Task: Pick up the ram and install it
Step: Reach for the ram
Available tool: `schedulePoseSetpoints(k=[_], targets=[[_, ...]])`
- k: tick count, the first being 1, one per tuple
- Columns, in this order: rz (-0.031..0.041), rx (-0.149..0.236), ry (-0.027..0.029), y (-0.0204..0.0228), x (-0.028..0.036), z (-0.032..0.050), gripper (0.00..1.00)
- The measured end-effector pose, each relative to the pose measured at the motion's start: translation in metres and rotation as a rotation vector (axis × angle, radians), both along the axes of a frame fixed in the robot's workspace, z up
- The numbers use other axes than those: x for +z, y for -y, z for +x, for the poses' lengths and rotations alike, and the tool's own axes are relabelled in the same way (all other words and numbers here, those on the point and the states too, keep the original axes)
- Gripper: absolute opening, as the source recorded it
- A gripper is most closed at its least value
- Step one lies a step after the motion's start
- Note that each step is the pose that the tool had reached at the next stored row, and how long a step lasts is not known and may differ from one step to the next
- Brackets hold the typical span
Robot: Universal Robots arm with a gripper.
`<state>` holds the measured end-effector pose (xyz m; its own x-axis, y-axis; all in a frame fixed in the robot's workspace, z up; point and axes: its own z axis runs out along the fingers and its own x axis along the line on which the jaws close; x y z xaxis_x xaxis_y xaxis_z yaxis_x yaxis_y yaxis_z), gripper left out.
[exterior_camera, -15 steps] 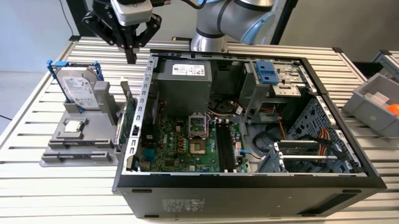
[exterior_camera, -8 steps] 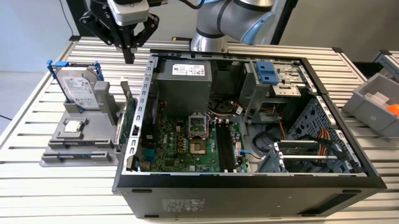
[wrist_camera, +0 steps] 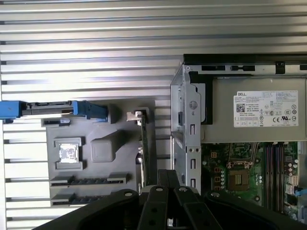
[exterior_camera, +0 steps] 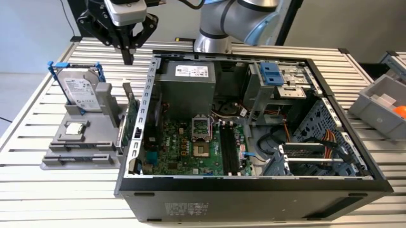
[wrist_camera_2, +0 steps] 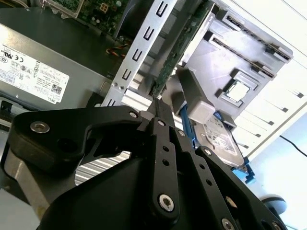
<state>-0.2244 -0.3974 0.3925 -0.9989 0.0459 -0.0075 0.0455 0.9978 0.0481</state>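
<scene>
My gripper (exterior_camera: 129, 58) hangs shut with nothing between its fingers, over the slatted table just behind the grey parts holder (exterior_camera: 60, 159) and beside the far corner of the open computer case (exterior_camera: 254, 187). In both wrist views its black fingers (wrist_camera_2: 162, 143) (wrist_camera: 156, 203) lie together, pointing toward the holder's edge (wrist_camera: 100, 108). The ram is hidden from me. Black memory slots (exterior_camera: 228, 147) run along the green motherboard (exterior_camera: 180, 147) inside the case.
The holder carries a silver hard drive (exterior_camera: 81, 92) in a blue frame, a processor chip (exterior_camera: 76, 127) and an upright green expansion card (exterior_camera: 130, 124) close to the case wall. The arm's base (exterior_camera: 216, 40) stands behind the case. A grey bin (exterior_camera: 381, 107) sits at the exterior view's right.
</scene>
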Motion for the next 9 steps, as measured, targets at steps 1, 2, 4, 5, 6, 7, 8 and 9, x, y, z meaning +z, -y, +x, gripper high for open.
schedulePoseSetpoints(k=[1,2,4,5,6,7,8,9], targets=[[0.0001,0.0,0.0,0.0,0.0,-0.0017,0.0],[0.0,0.0,0.0001,0.0,0.0,-0.0038,0.0],[0.0001,0.0,0.0001,0.0,0.0,-0.0075,0.0],[0.0,0.0,0.0,0.0,0.0,-0.009,0.0],[0.0,0.0,0.0001,0.0,0.0,-0.0102,0.0],[0.0,0.0,0.0,0.0,0.0,-0.0115,0.0],[0.0001,0.0,0.0,0.0,0.0,-0.0127,0.0],[0.0001,0.0,0.0001,0.0,0.0,-0.0139,0.0]])
